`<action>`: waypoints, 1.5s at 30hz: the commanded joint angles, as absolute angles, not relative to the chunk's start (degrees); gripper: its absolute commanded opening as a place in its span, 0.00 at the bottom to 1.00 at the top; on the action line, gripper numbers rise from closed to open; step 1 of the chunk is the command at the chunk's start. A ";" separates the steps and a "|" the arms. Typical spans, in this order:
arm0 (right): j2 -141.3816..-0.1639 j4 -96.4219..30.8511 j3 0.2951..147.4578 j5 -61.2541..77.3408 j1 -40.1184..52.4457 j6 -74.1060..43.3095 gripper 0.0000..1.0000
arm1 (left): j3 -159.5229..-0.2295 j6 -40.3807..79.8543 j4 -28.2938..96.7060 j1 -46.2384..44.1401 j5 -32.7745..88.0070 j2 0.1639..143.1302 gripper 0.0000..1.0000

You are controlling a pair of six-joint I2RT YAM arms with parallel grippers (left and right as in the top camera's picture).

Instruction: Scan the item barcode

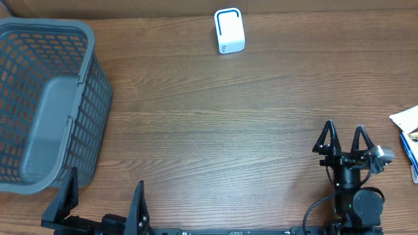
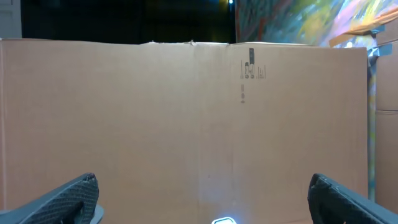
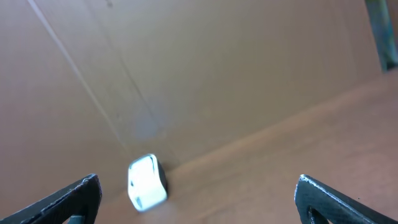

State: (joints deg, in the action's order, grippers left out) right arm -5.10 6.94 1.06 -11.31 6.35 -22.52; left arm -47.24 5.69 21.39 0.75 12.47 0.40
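Observation:
The white barcode scanner (image 1: 229, 31) with a blue outline stands at the far middle of the wooden table. It glows at the bottom edge of the left wrist view (image 2: 225, 221) and sits low left in the right wrist view (image 3: 147, 182). An item (image 1: 407, 121) with white and blue parts lies at the table's right edge, mostly cut off, and no barcode shows on it. My right gripper (image 1: 343, 127) (image 3: 198, 199) stands open and empty at the near right, just left of that item. At the near left, my left gripper (image 1: 104, 181) (image 2: 202, 199) is open and empty too.
A grey plastic basket (image 1: 88, 98) fills the left side of the table, right beside the left gripper. A cardboard wall (image 2: 186, 112) (image 3: 217, 62) closes off the table's far edge behind the scanner.

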 commanded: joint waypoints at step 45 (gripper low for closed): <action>-0.16 -3.53 0.45 -11.94 2.44 -24.45 1.00 | -46.96 6.20 21.19 0.71 12.93 0.23 1.00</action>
State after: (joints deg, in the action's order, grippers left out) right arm -0.84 -3.66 1.06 -11.55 2.70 -24.03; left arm -47.22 5.69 21.28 0.78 12.45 0.40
